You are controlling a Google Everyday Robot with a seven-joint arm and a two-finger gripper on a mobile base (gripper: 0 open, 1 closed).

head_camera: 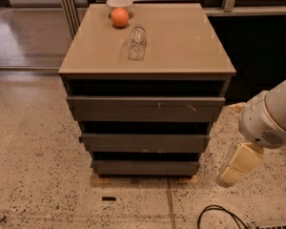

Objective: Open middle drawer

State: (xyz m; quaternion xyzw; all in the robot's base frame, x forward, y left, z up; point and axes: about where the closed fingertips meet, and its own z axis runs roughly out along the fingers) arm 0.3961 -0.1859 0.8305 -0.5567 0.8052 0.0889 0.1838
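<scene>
The middle drawer (pixel 145 142) is a dark grey, handleless flat front in a tan-topped cabinet (pixel 181 46), with faint light scuffs on its lower edge. It sits nearly flush with the fronts above and below. My gripper (pixel 235 168) is cream-coloured and hangs from the white arm (pixel 271 118) at the lower right. It is to the right of the cabinet, about level with the bottom drawer, and apart from every drawer front.
The larger top drawer (pixel 145 109) has white scratch marks; the narrow bottom drawer (pixel 145 167) sits just above the floor. On the cabinet top are an orange (pixel 119 17), a white bowl (pixel 119 3) and a clear glass (pixel 137 43) lying down. A black cable (pixel 219 216) lies on the floor.
</scene>
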